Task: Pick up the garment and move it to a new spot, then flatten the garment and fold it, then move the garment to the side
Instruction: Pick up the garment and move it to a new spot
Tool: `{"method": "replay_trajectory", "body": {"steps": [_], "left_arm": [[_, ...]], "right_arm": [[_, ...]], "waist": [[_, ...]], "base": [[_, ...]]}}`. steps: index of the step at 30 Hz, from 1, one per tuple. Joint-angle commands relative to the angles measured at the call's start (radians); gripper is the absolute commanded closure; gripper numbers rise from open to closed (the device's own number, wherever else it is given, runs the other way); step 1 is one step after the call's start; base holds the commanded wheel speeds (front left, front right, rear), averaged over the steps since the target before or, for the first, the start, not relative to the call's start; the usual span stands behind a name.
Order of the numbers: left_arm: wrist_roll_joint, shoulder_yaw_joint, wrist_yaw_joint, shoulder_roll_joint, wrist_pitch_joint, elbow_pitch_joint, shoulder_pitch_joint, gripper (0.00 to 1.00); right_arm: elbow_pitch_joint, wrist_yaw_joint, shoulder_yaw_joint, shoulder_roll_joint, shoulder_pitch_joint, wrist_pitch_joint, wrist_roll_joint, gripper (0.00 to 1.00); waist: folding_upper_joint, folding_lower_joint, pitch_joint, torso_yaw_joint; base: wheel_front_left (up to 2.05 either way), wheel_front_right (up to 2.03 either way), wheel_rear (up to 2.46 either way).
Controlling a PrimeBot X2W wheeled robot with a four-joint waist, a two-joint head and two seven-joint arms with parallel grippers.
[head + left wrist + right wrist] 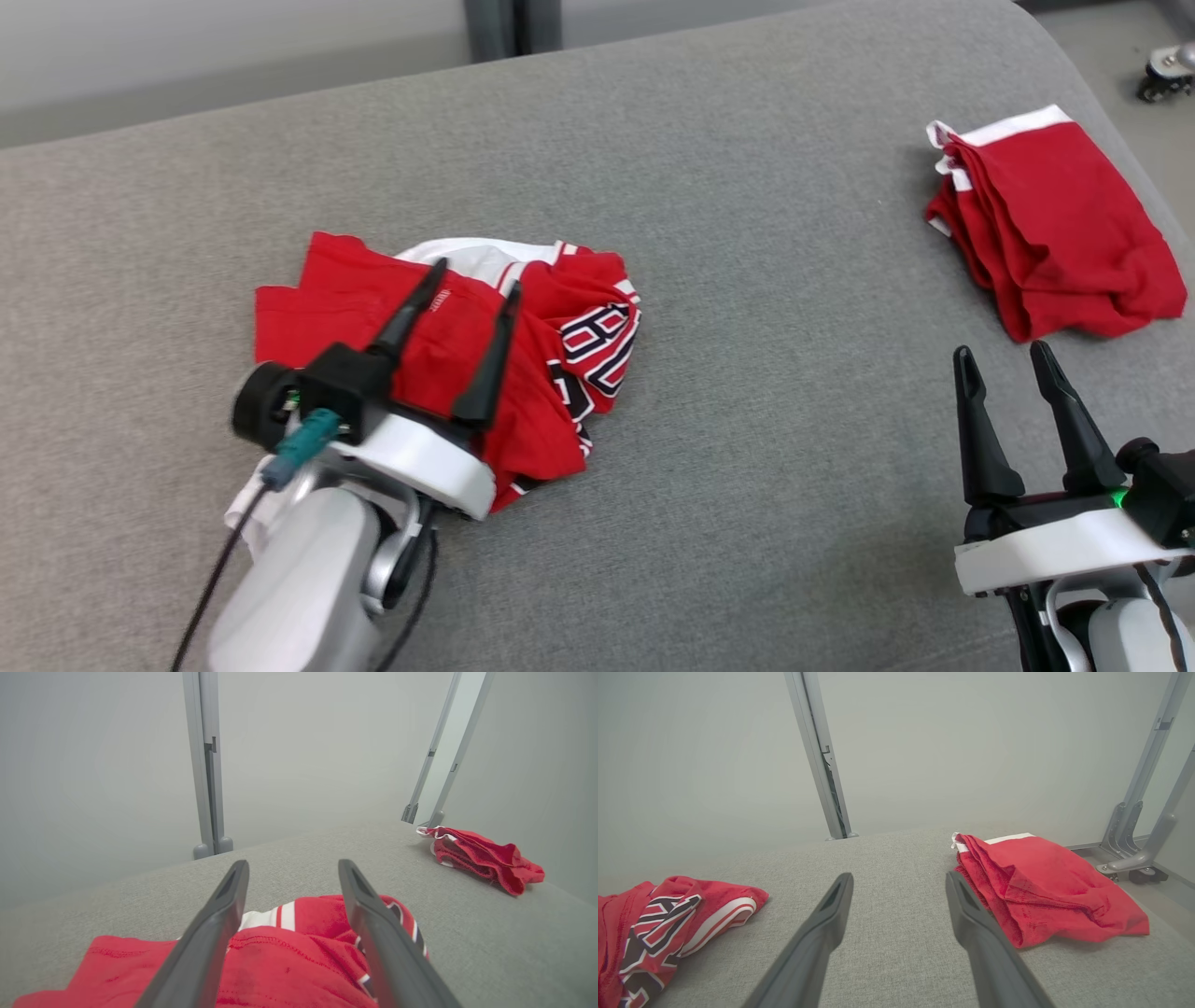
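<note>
The garment [373, 317] is a crumpled red jersey with white trim and dark lettering, lying in a heap on the grey padded surface left of centre. My left gripper [476, 278] hovers just over the heap, open, its fingers spread above the red cloth with nothing between them. In the left wrist view the left gripper [293, 863] points over the garment [289, 961] toward the far edge. My right gripper [1001, 351] stands open at the lower right, apart from any cloth. The right wrist view shows the right gripper [899, 877] over bare surface and the garment [668, 924] at its left.
A second red garment [1055, 224], folded, with a white band, lies at the far right near the grey surface's [747, 373] edge; the folded garment [1041, 886] is just beyond my right fingers. Grey metal posts [208, 765] stand behind the far edge. A caster wheel [1167, 73] sits on the floor.
</note>
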Motion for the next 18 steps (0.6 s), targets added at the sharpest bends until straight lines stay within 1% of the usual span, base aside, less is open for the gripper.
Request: {"method": "replay_trajectory", "body": {"steps": [1,5,8,13,18], "left_arm": [[-0.01,0.021,0.013,0.018,-0.007,-0.008,0.017,0.0],[-0.032,0.085,0.055,0.058,-0.019,-0.025,0.055,0.0],[-0.049,0.13,0.078,0.087,-0.024,-0.039,0.095,0.0],[-0.082,0.185,0.101,0.12,-0.031,-0.06,0.168,0.0],[-0.095,0.199,0.117,0.134,-0.03,-0.094,0.247,0.0]], "right_arm": [[-0.008,0.0,-0.009,-0.005,0.007,0.008,-0.01,0.0],[-0.017,0.0,-0.016,-0.004,0.023,0.028,-0.025,0.0],[-0.023,0.0,-0.02,-0.006,0.026,0.043,-0.036,0.0],[-0.031,0.0,-0.032,-0.014,0.046,0.066,-0.046,0.0],[-0.037,0.0,-0.042,-0.024,0.072,0.083,-0.051,0.0]], "waist": [[0.0,0.0,-0.021,0.026],[0.0,0.0,-0.04,0.064],[0.0,0.0,-0.055,0.093],[0.0,0.0,-0.081,0.139],[0.0,0.0,-0.114,0.161]], "base": [[0.0,0.0,0.0],[0.0,0.0,0.0],[0.0,0.0,0.0],[0.0,0.0,0.0],[0.0,0.0,0.0]]}}
